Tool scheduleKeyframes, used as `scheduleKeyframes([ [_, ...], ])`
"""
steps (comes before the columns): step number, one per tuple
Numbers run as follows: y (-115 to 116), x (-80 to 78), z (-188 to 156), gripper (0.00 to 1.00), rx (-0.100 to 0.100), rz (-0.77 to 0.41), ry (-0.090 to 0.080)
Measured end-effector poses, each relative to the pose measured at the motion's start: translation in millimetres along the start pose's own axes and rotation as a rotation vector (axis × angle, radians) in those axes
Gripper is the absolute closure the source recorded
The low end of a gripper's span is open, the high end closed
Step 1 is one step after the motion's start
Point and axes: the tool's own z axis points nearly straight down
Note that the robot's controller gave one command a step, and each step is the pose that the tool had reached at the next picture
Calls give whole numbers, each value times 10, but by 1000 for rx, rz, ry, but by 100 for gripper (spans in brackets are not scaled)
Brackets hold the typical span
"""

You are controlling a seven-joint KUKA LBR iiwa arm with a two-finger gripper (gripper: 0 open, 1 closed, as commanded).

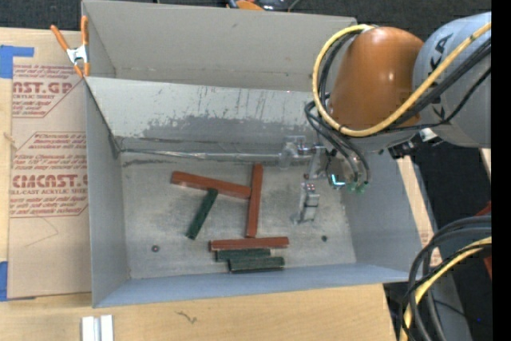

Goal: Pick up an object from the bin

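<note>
Bars, red-brown and dark green, lie loose on the floor of the grey bin (120,251), left of centre.

Nearest the front wall: a dark green bar (257,261) lying crosswise; it may be two side by side, cannot tell.

Just behind and against it: a red-brown bar (249,243), also crosswise.

From there a second red-brown bar (254,202) runs away toward the back wall. Its near end is at or touching the first one.

Left of it: a slanted green bar (202,214), its far end up against the farthest red-brown bar (209,185).

That farthest bar lies at a slight slant, its right end meeting the second bar.

Jaws: right of the second red-brown bar, apart from it, with bare bin floor beneath. Nothing seen between them. Cannot tell whether they stand open or closed, nor whether they touch the floor.

Behind and to the right: the arm's wrist, with a rounded orange cover (375,76) and a yellow cable (319,84) looped about it, over the bin's right rear corner.
</note>
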Motion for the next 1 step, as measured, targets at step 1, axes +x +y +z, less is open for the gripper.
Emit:
scheduleKeyframes([
  [1,298,384,1327,0,0,-55,-5],
])
